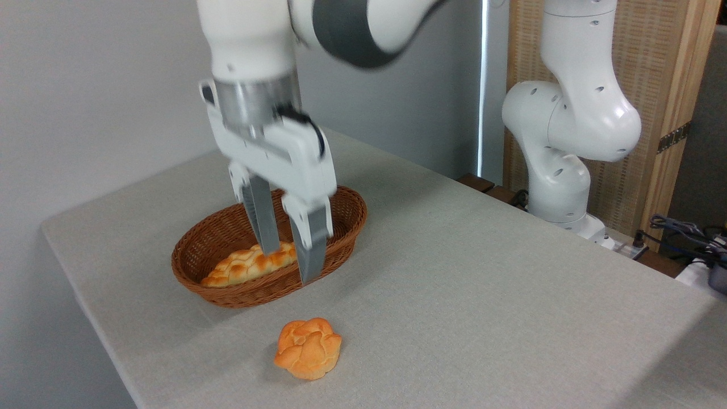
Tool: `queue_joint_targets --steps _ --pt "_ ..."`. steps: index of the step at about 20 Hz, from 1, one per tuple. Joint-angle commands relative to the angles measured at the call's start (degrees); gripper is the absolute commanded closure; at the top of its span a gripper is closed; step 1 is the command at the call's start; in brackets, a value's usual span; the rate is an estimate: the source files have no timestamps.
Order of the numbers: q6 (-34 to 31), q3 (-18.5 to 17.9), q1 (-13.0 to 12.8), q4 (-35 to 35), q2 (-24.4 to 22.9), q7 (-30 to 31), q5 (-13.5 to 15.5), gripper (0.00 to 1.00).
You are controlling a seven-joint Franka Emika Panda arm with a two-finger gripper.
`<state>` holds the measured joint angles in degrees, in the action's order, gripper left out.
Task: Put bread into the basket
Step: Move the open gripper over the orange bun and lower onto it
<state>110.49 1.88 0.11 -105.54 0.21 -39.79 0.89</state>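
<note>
Camera view from the fixed position shows the small round knobbly orange-golden bun (308, 347) lying free on the grey cloth-covered table (483, 295), near the front edge and well apart from anything that could hold it. It is lumpy and roughly as wide as it is long, so no long axis stands out for the grasp; its far underside is hidden. Just behind it, a little to the left, sits the oval brown woven wicker basket (346, 227), its long axis running from lower left to upper right, with a long braided golden loaf (244, 266) already lying inside along the near wall. The white two-finger gripper (288, 266) hangs over the basket's near right part, its grey fingers (260, 218) spread apart with nothing between them, pointing down. The bun lies toward the camera and slightly right of the fingertips, lower in the picture, so the coming move looks to be a short travel forward and down over the basket rim. The gripper body is motion-blurred, so its exact height above the basket is hard to judge, and the right fingertip overlaps the basket's near wall in the picture; whether it touches I cannot tell. The loaf's right end is hidden behind the fingers.
</note>
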Motion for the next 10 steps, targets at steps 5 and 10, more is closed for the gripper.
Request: queue_joint_targets --steps 5,10 --pt "14.48 -0.3 1.47 -10.3 0.31 -0.73 0.25 0.0" --pt "18.52 -0.65 1.83 -10.38 3.12 -1.08 -0.71 0.0"
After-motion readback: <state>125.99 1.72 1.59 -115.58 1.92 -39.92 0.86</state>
